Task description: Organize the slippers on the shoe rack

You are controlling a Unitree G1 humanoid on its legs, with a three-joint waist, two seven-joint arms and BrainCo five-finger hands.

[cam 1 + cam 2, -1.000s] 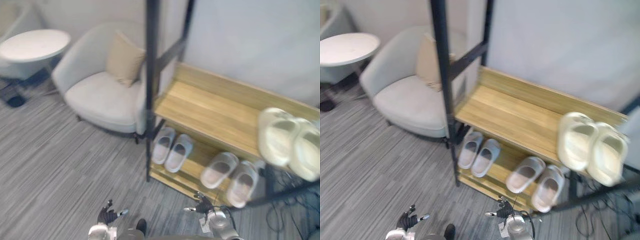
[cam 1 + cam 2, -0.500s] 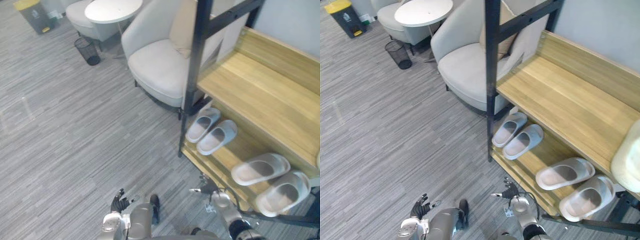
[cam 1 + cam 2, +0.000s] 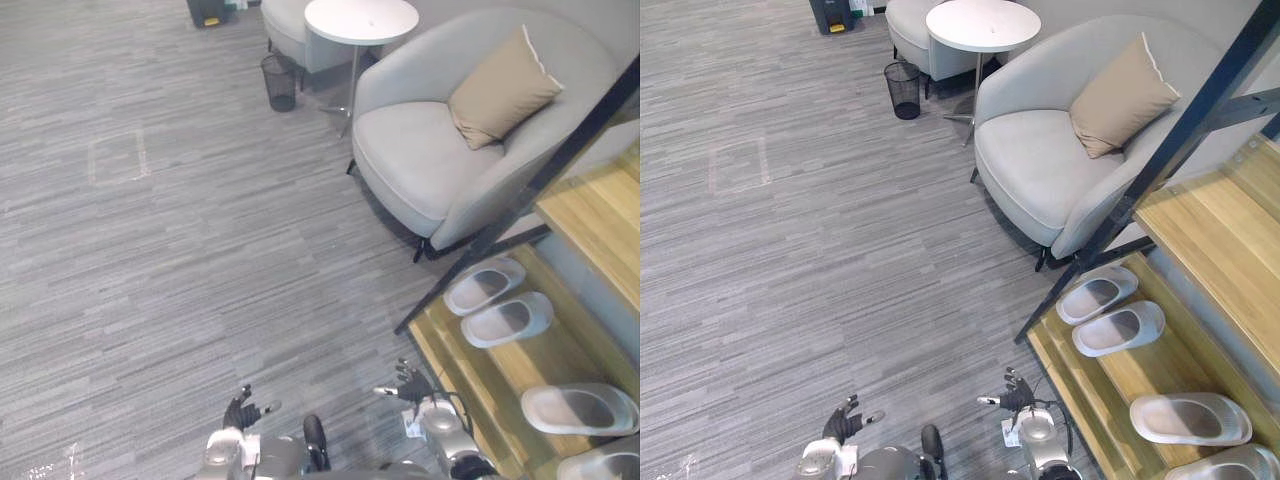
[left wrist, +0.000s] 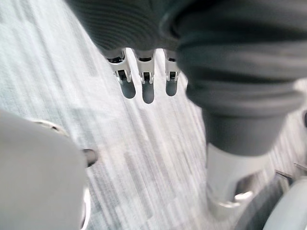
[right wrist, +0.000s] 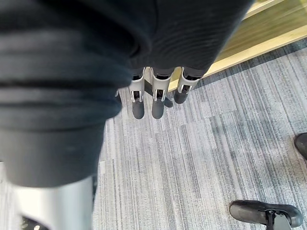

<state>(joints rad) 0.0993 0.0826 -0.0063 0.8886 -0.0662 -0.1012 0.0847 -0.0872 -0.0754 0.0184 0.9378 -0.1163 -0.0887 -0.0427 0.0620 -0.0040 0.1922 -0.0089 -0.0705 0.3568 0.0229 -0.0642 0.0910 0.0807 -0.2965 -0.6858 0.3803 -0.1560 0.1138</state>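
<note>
Low down, left hand (image 3: 240, 412) and right hand (image 3: 408, 384) spread over open carpet (image 3: 200, 250); shoe rack (image 3: 445, 350) edge nearby, slippers (image 3: 508, 320) shelved

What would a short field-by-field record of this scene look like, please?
left hand: open, empty, above the carpet
right hand: open, empty, close to the shoe rack's near corner
shoe rack: wooden shelves, black frame, on the robot's right
slippers: four pale ones in two pairs on the lower shelf
armchair: grey, with a tan cushion, next to the rack
side table: round, white, behind the armchair
wastebasket: black mesh, on the carpet by the table
</note>
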